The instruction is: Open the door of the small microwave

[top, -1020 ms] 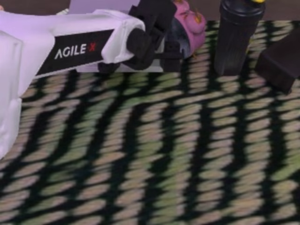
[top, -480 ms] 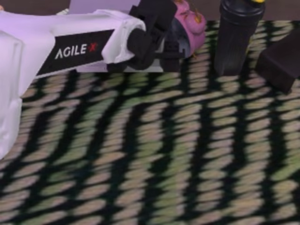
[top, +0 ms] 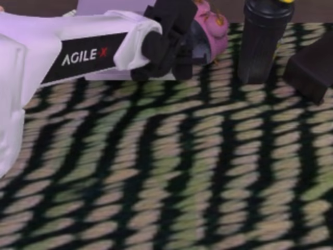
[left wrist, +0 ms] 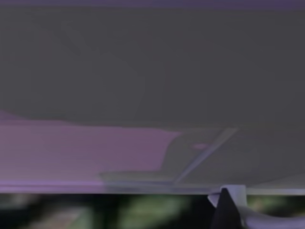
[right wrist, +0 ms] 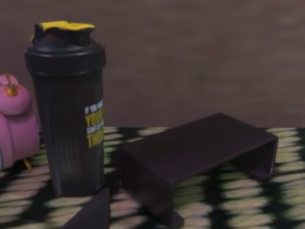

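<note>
the table (top: 171,172), under a woven green-tan-black cloth, lies bare across the near and middle ground of the top view. the left arm (top: 78,52) reaches in from the left edge toward the far side, white shell with a black agilex label, ending in the left gripper (top: 174,65) at the far edge of the cloth. its black fingers (top: 156,52) sit against the pale front of the small microwave (top: 112,6) — whether they are parted or pinched on anything cannot be told from above. the left wrist view is filled at close range by the door (left wrist: 143,71), its greyish translucent window giving onto a purple-tinted cavity, with one dark fingertip (left wrist: 224,212) beside a small white piece at the door's lower edge; the door looks slightly ajar, though this is hard to judge. the microwave body stands at the far left, mostly hidden by the arm. just right of the gripper is a pink alarm clock (top: 210,28), then a black shaker bottle (top: 263,39) with a yellow cap, then a dark bench-shaped stand (top: 312,70) at the far right. the right gripper is not visible from above — only one dark fingertip shows in its wrist view of bottle and stand.
</note>
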You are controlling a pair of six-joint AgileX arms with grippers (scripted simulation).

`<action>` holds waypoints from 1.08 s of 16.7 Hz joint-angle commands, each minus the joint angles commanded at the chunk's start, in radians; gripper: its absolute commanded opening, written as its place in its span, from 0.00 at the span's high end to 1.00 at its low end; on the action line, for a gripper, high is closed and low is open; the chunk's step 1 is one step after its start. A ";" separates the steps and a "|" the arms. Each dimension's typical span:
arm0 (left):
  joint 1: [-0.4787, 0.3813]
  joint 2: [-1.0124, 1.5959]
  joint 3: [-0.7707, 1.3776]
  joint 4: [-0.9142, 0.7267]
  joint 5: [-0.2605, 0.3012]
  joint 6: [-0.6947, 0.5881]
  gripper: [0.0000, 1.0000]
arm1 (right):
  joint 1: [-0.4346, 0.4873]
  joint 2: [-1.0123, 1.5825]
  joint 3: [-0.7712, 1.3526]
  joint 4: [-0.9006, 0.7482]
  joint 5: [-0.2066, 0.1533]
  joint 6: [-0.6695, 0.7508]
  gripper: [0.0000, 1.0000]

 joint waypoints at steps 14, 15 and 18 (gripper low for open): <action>-0.033 -0.088 -0.139 0.042 -0.020 -0.028 1.00 | 0.000 0.000 0.000 0.000 0.000 0.000 0.00; -0.033 -0.089 -0.142 0.043 -0.021 -0.029 1.00 | 0.000 0.000 0.000 0.000 0.000 0.000 0.00; -0.033 -0.089 -0.142 0.043 -0.021 -0.029 1.00 | 0.000 0.000 0.000 0.000 0.000 0.000 0.00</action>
